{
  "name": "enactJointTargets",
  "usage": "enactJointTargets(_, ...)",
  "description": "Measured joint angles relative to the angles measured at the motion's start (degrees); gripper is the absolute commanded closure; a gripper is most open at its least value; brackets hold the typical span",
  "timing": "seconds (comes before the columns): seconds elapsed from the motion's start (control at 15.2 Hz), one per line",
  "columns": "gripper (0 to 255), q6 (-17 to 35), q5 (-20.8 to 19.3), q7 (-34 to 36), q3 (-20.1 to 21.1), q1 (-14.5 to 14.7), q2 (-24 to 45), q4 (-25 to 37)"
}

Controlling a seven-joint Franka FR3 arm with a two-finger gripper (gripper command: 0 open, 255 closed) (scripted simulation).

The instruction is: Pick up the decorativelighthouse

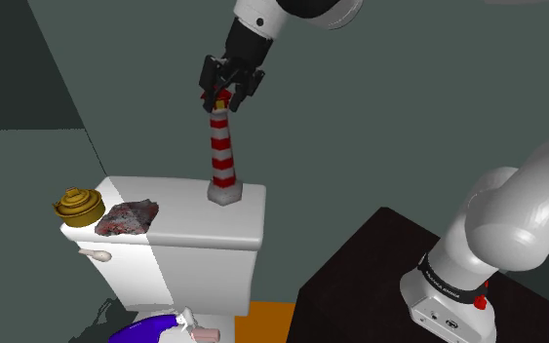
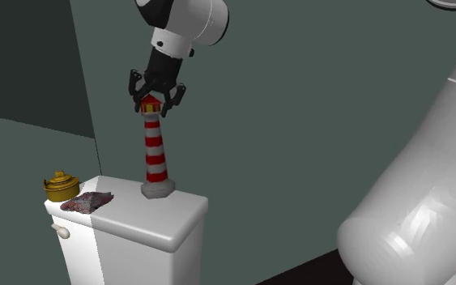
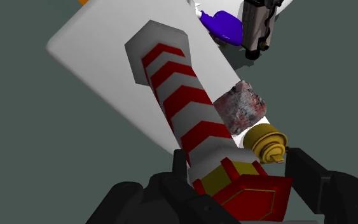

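Black tool [image 3: 238, 168] astride hexagonal red cap, clamping cannot tell | lighthouse [image 3: 184, 105] tapered, red-white bands | tank [image 3: 88, 51] smooth white

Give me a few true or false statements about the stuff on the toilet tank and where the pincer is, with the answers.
1. The lighthouse rests with its base on the tank lid. True.
2. The pincer is down at the lighthouse's base. False: it is at the red top.
3. The lighthouse has blue and white stripes. False: they are red and white.
4. The mottled cloth lies between the gold pot and the lighthouse. True.
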Motion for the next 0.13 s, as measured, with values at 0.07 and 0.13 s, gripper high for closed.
enactJointTargets(0.07, 255, -0.58, -0.12, 0.24, 0.03, -0.01, -0.02, 0.59)
enactJointTargets(0.13, 255, -1.11, -0.15, 0.24, -0.07, -0.06, -0.12, 1.02)
